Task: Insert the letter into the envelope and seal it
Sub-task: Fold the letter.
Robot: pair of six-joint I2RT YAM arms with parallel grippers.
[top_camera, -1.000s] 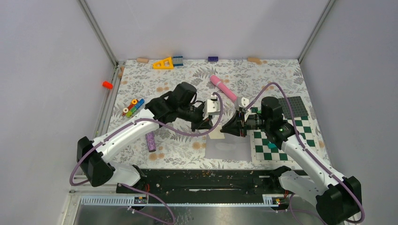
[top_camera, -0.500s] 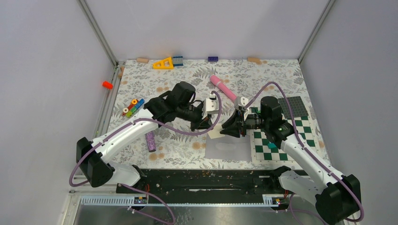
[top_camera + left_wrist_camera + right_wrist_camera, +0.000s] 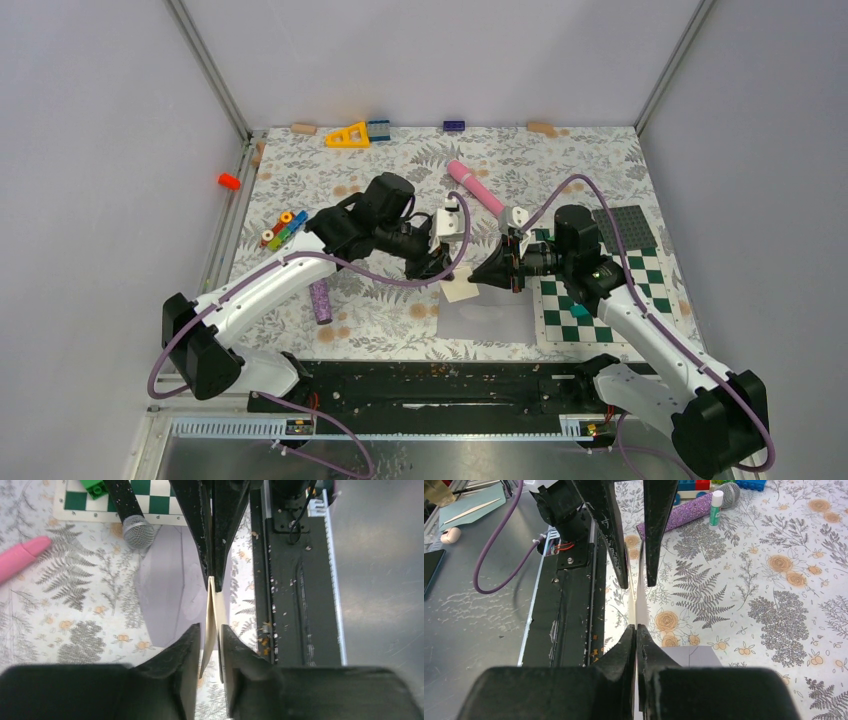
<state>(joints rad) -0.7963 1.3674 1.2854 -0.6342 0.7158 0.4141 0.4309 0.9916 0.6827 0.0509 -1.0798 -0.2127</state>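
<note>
Seen from above, the envelope (image 3: 487, 318) lies flat at the table's (image 3: 400, 165) near edge. Its near side runs along the black base rail (image 3: 440, 385) and its right edge sits just beside the checkerboard mat (image 3: 590, 312). Bare floral table lies open to its left. Over its far-left corner the cream letter (image 3: 461, 291) hangs between the left tool (image 3: 447, 274) and the right tool (image 3: 479, 281), tip to tip.

In the left wrist view, the left tool's fingers stand narrowly apart with the edge-on letter in the gap. The envelope lies on the table beneath. A microphone (image 3: 136, 530) rests near it, its handle across the mat.

In the right wrist view, the right tool is pinched tight on the letter's edge, above one corner of the envelope.
</note>
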